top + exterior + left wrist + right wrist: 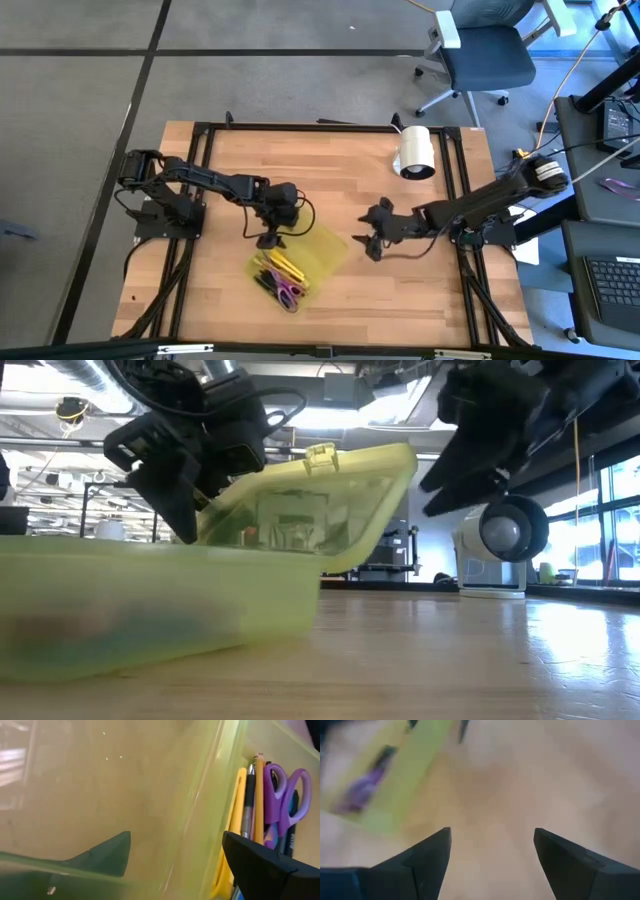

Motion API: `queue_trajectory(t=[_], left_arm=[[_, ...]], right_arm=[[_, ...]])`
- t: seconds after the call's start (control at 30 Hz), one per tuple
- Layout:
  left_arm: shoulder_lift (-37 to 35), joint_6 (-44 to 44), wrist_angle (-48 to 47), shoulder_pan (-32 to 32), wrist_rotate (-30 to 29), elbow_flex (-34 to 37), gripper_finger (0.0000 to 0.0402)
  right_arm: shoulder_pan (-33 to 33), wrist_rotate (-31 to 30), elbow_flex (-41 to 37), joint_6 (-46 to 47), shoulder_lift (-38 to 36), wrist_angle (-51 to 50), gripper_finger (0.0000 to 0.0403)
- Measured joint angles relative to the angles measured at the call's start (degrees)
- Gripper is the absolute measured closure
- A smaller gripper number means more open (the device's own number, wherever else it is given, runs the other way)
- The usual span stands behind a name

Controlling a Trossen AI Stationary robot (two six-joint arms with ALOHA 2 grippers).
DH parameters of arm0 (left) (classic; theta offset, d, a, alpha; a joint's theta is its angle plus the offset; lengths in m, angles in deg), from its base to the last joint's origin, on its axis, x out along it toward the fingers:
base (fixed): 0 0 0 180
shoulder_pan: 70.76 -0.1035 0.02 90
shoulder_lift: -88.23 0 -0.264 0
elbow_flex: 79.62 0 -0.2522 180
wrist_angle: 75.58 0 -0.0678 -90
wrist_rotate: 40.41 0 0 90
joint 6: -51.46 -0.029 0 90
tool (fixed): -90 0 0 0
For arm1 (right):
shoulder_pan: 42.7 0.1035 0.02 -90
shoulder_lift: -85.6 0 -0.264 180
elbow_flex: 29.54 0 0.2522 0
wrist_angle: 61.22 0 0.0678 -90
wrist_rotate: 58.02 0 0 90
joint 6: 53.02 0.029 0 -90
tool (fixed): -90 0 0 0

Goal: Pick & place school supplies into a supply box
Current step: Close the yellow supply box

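The table (400, 290) is a pale wood top in a black frame, with both arms reaching in from its sides. The box (300, 262) lies near the middle of the table towards the front edge, set at a slant; one half rests flat on the wood and the other, the lid (330, 500), is raised at a tilt, neither shut nor laid fully back. In the low view the lid leans up over the flat half, its small catch at the top edge. A white lamp (416, 152) stands well apart from the box, near the far right side of the table. The left gripper (272, 236) is at the raised lid's edge: its fingers are spread wide, one on each side of the translucent lid, so that one finger (102, 855) shows green through the plastic and the other stands dark on the near side; whether they touch the plastic cannot be told. The right gripper (366, 244) hangs above bare wood just to the right of the box, its fingers parted and holding nothing. Inside the flat half lie the supplies: the purple-handled scissors (282, 795), and beside them yellow and dark pens (248, 802) and a pencil (259, 795), all lying lengthwise together.
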Motion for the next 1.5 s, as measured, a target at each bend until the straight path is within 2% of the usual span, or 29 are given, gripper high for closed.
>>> queue_trajectory(t=[0.07,0.13,0.23,0.37,0.53,0.6,0.73,0.9,1.13,1.5], left_arm=[[0.02,0.44,1.08,0.02,-1.77,0.0,0.0092],[0.02,1.19,2.02,-0.01,-3.28,0.0,0.0092],[0.02,2.25,3.04,-0.02,-4.08,0.0,0.0091],[0.02,3.7,4.94,0.0,-6.16,0.02,0.009],[0.02,7.73,9.62,0.05,-7.11,0.02,0.009],[0.02,9.53,10.95,0.18,-8.06,0.02,0.009],[0.04,11.58,11.81,0.48,-11.62,0.02,0.009],[0.07,14.4,14.19,0.49,-12.9,0.03,0.009],[0.13,17.06,15.24,0.48,-16.39,0.07,0.009],[5.41,18.96,16.66,1.39,-15.92,0.07,0.0089]], right_arm=[[0.76,3.19,0.0,5.37,-1.67,-1.56,0.0115],[2.27,4.45,0.0,6.69,-3.06,-1.59,0.0115],[5.07,4.29,0.0,9.1,-4.41,-1.23,0.0115],[7.52,3.7,-2.08,17.99,-4.13,1.71,0.0115],[10.66,-5.56,-13.21,23.74,-3.25,25.63,0.0115],[11.29,-7.26,-16.83,23.97,-2.81,31.06,0.0115],[11.77,-12.78,-20.28,23.93,-1.42,36.33,0.0115],[9.59,-15.44,-20.74,25.14,0.87,35.22,0.0115],[6.55,-11.96,-20.72,23.46,3.18,38.91,0.0115],[6.55,-7.4,-20.7,22.02,3.18,41.06,0.0115]])
